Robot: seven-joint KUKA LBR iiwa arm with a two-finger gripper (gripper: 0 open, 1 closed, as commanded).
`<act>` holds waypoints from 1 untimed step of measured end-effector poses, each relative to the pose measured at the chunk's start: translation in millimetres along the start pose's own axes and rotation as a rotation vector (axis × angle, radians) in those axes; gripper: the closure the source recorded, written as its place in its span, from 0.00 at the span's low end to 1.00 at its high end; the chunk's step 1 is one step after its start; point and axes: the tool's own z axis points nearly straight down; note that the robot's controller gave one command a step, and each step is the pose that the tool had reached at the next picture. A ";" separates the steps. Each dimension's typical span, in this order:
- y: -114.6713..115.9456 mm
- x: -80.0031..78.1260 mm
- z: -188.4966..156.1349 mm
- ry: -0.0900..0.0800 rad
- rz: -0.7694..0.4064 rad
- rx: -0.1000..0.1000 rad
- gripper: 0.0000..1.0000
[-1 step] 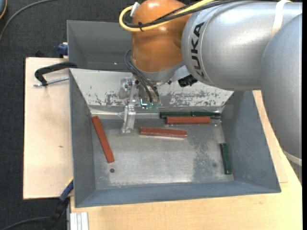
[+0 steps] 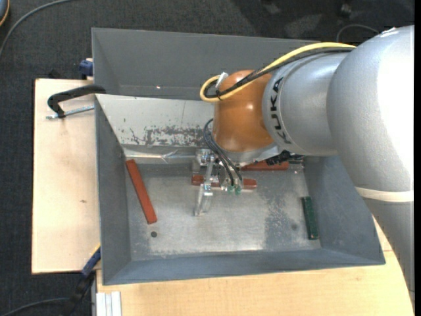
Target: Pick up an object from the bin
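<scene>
Over the bin's [image 2: 112,196] middle the arm [image 2: 316,104] aims its pincer [image 2: 204,199] downward beside a short red bar [image 2: 248,184], state unclear.

- Bin [image 2: 110,176]: grey metal, matt; floor scuffed and speckled, back wall flecked dark.
- Red bar [image 2: 141,191]: matt, smooth; material unclear.
- Green bar [image 2: 309,217]: dark, matt.
- Arm [image 2: 355,104]: smooth silver shell, soft sheen.
- Orange cover [image 2: 240,117]: glossy, smooth, plastic-looking.
- Gripper [image 2: 202,206]: bare metal, glinting.

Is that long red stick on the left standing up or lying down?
Lying down: the red stick rests flat along the bin floor, whole length showing.
</scene>
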 end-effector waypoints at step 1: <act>-46.8 -19.2 -36.9 -0.018 -0.120 -0.002 0.00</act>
